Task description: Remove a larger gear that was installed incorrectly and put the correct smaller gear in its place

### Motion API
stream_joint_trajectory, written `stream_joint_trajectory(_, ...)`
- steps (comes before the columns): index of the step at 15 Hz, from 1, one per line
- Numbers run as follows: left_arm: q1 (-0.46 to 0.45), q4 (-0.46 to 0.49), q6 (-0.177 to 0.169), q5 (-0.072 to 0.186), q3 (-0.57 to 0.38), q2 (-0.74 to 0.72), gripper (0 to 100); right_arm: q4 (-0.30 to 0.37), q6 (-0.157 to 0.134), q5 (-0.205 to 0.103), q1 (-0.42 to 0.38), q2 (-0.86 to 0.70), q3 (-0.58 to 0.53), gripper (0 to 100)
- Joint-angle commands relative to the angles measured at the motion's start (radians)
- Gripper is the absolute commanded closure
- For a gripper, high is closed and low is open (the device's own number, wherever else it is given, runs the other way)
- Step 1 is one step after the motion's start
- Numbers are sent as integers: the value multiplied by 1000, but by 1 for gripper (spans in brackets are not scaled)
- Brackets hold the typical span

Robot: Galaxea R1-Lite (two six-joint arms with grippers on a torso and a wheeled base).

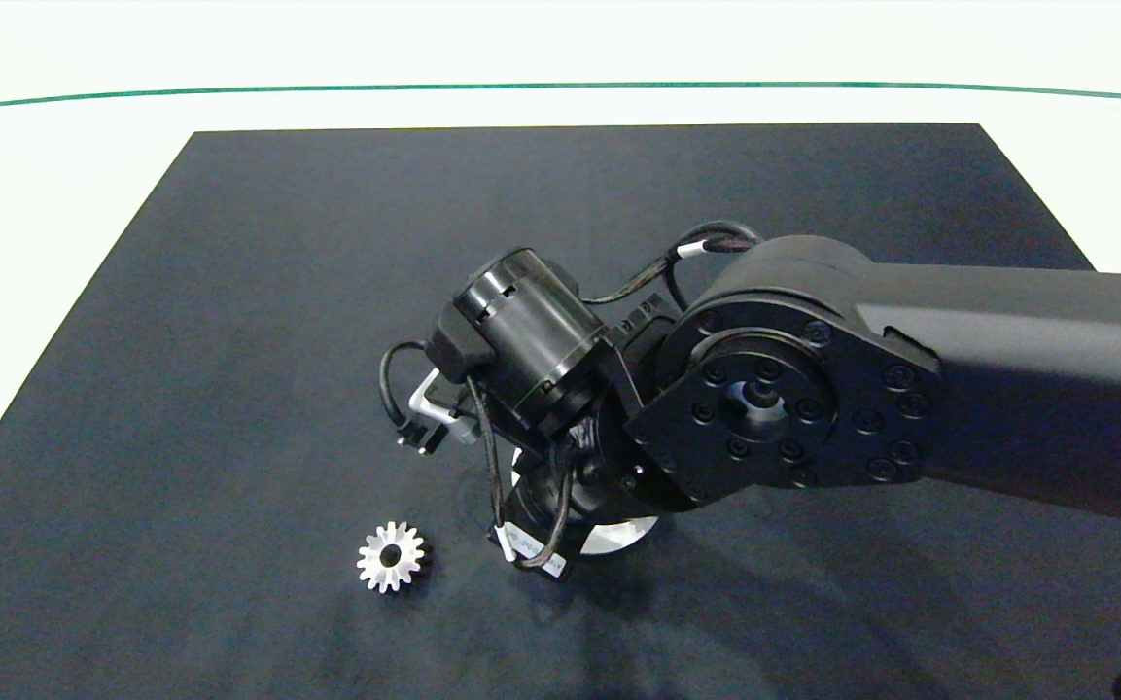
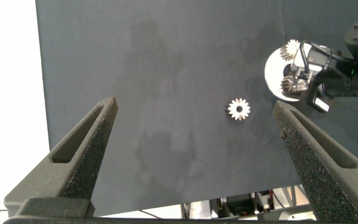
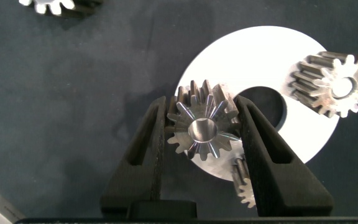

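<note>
The right gripper (image 3: 202, 134) pinches a small silver metal gear (image 3: 202, 127) between its fingers, bore facing the wrist, directly over the white round disc (image 3: 291, 134), while the wide-toothed larger silver gear (image 1: 391, 556) lies well apart on the black mat (image 1: 229, 340).

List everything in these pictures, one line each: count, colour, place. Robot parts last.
gear on the mat: one, silver, lying alone, apart from the disc.
gripped gear: one, silver, between the right gripper's fingers, over the disc.
other gears on the disc: two, silver; one near the rim, one partly hidden by a finger.
white disc: one, with a centre hole.
black mat: one, covering the table.
white table: one, with a green line at the far side.
right gripper: shut on the gear.
left gripper: open, high above the mat.
</note>
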Motion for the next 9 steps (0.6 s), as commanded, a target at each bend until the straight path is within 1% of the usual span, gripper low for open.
stream_joint_trajectory(1,0,7,-1,2,0,2,0,5,0,-2,-5,2,0,81)
stream_joint_trajectory(9,0,7,0,2,0,-2,0,-2,0,-2,-2,24,0,81)
